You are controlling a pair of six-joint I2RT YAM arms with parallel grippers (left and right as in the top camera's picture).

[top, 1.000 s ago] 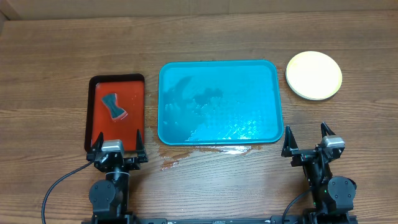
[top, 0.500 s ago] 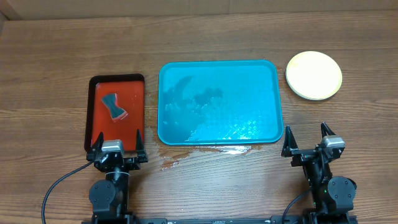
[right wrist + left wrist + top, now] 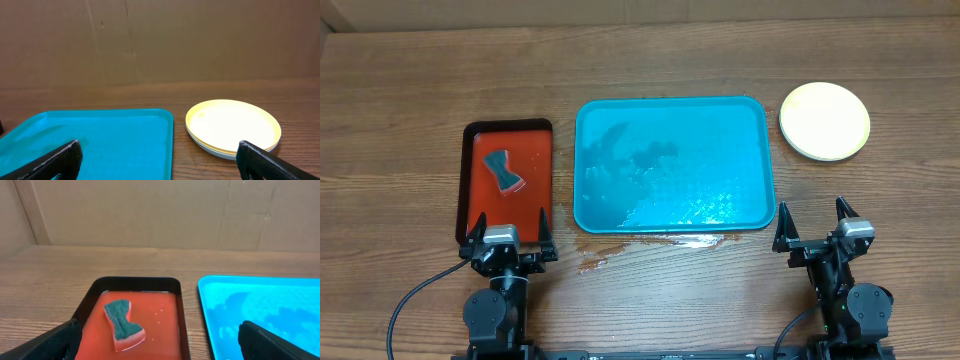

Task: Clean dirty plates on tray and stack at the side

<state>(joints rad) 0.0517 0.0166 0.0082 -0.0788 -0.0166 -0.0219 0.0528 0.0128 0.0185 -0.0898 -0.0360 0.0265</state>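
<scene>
The turquoise tray lies mid-table with nothing on it but wet patches; it also shows in the left wrist view as the tray and in the right wrist view as the tray. The plates sit stacked on the table to the tray's right, a clean pale yellow one on top. In the right wrist view the plates show a paler rim beneath. My left gripper stands open at the near edge, over the red tray's front. My right gripper stands open near the turquoise tray's front right corner. Both hold nothing.
A red black-rimmed tray lies left of the turquoise one, holding a green-topped sponge, which the left wrist view shows as a sponge in shallow liquid. Spilled water wets the wood in front of the turquoise tray. A cardboard wall stands behind.
</scene>
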